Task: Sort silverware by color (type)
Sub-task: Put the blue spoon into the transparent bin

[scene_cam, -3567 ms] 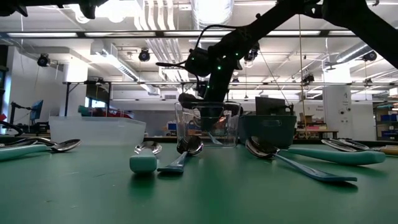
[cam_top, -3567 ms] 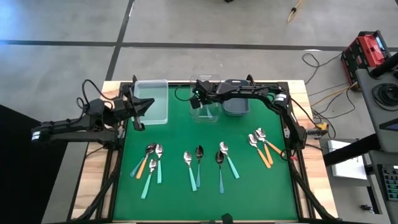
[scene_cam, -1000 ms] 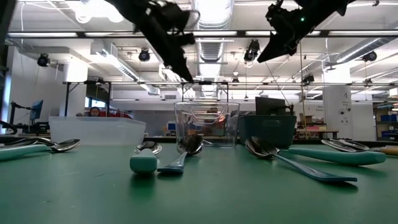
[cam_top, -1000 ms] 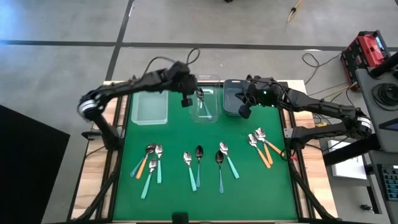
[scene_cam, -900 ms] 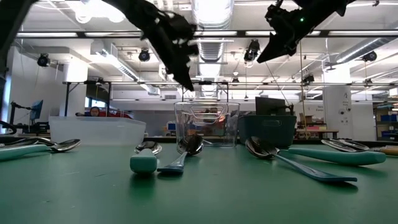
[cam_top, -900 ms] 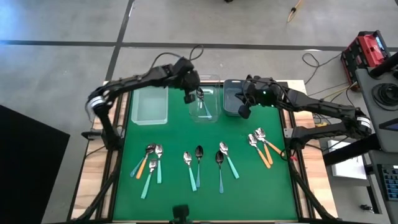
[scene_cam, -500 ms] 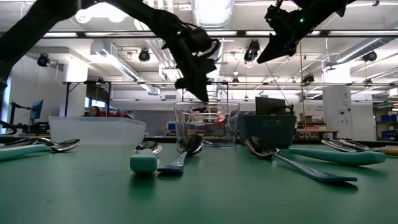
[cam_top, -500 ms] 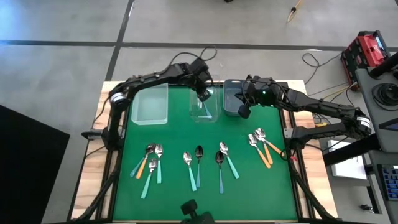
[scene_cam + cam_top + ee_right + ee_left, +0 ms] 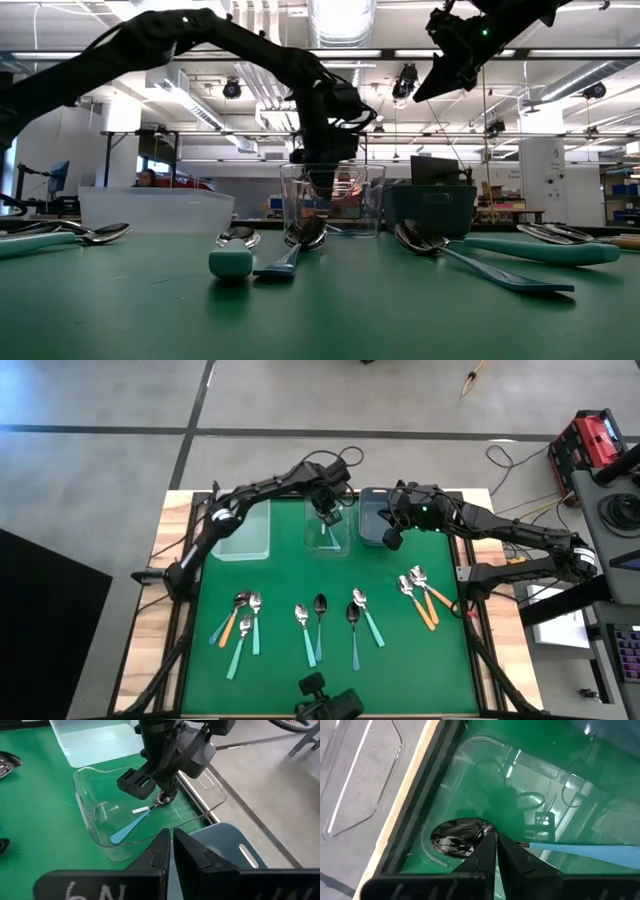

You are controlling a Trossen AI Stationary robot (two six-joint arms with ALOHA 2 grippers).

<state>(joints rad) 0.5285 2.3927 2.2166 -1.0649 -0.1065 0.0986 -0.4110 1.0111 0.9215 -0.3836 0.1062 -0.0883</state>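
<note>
- left gripper (image 9: pixel 328 516) down inside the clear rectangular plastic bin (image 9: pixel 341 544) at the middle of the table's far edge; fingers pinched together, tips right at the silver bowl of a blue-handled spoon (image 9: pixel 131 826) lying in that bin.
- from the left wrist view, fingertips (image 9: pixel 490 851) touching the spoon bowl; real grip or mere contact, hard to tell.
- blue handle flat on the bin floor, pointing toward the near wall.
- right gripper (image 9: pixel 392 540) hanging in the air over the grey rectangular plastic bin (image 9: pixel 373 500), just beside the clear one; fingers closed, nothing between them.
- larger frosted clear bin (image 9: pixel 243 532) left of the middle bin.
- remaining spoons spread across the green mat (image 9: pixel 280 580) along the near half:
- left cluster (image 9: pixel 240 622): one orange handle, one blue, rest mint-teal.
- middle group (image 9: pixel 312 625): two spoons, one teal handle with silver bowl, one blue with dark.
- next pair (image 9: pixel 360 622): one teal and one blue handle again, dark bowl on the blue one.
- right cluster (image 9: pixel 422 595): orange handles, silver bowls, near the table's right edge.
- black clamp-like object (image 9: pixel 325 704) at the near table edge.
</note>
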